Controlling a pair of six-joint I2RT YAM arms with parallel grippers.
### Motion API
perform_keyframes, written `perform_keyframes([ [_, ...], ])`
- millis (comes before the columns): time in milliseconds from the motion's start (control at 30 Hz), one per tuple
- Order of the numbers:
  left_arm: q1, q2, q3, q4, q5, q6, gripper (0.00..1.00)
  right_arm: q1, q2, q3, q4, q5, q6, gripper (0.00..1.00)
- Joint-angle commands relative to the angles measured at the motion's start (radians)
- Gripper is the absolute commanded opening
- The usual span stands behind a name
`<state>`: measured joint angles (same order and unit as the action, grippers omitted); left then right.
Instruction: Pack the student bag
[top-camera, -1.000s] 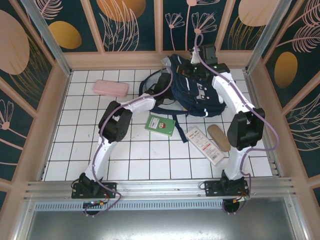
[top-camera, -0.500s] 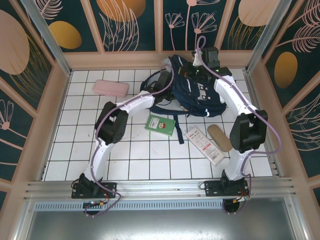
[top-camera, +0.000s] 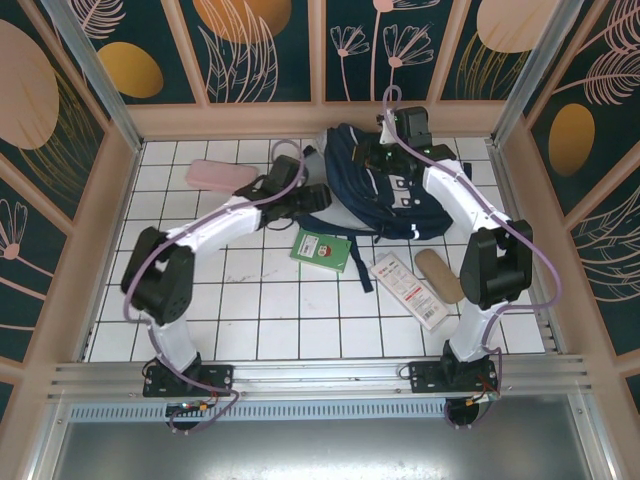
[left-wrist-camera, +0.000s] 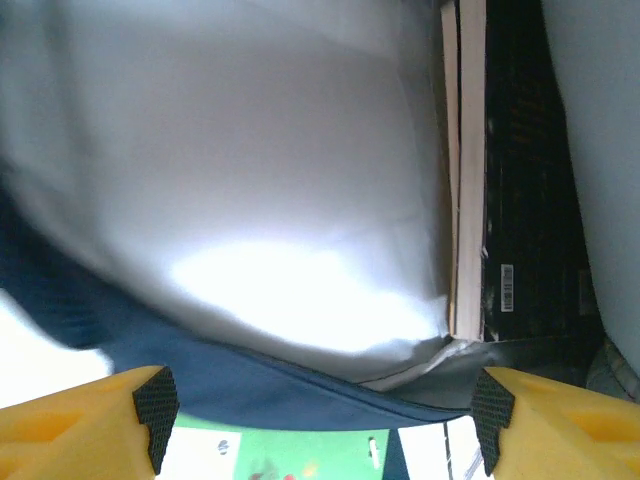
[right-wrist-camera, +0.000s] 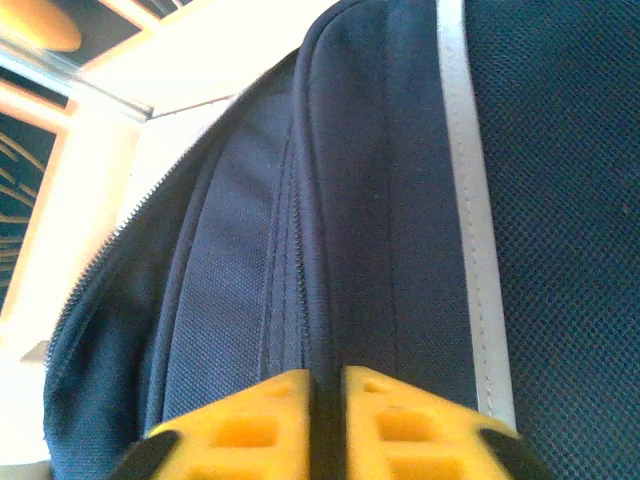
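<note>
The student bag (top-camera: 390, 190) was laid at the far middle of the white-tiled tabletop (top-camera: 260, 310), close to the back wall. A green booklet (top-camera: 322, 247) was seen just beside its near edge and a pink pouch (top-camera: 222, 175) well apart to its left. The left claw (left-wrist-camera: 322, 412) was held wide open at the bag's left side with nothing gripped, while the right claw (right-wrist-camera: 325, 400) was set over a zip seam on the bag's top, its fingers almost together; whether fabric was pinched could not be told.
</note>
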<state>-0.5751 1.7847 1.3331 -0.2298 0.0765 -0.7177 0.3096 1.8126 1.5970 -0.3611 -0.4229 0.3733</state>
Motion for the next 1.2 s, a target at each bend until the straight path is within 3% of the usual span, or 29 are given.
perform_keyframes([
  [0,0.033,-0.112,-0.060,-0.015,-0.019,0.036,0.79,-0.004,-0.021,-0.025,0.027,0.128,-0.003,0.23],
  [100,0.049,-0.161,-0.098,-0.043,-0.020,0.053,0.81,0.006,-0.024,-0.038,0.006,0.195,0.016,0.46],
  [233,0.054,-0.198,-0.149,-0.060,-0.019,0.070,0.80,0.039,-0.072,-0.089,0.005,0.251,0.038,0.58],
  [500,0.061,-0.183,-0.264,0.006,0.075,0.073,0.68,0.201,-0.214,-0.259,-0.013,0.421,0.156,0.59],
  [700,0.061,-0.126,-0.307,0.061,0.155,0.092,0.59,0.324,-0.297,-0.491,0.079,0.434,0.335,0.58],
  [900,0.061,-0.036,-0.320,0.092,0.198,0.122,0.52,0.368,-0.284,-0.660,0.211,0.398,0.485,0.54],
  [1167,0.061,0.046,-0.319,0.107,0.203,0.142,0.48,0.393,-0.227,-0.749,0.276,0.423,0.586,0.51],
])
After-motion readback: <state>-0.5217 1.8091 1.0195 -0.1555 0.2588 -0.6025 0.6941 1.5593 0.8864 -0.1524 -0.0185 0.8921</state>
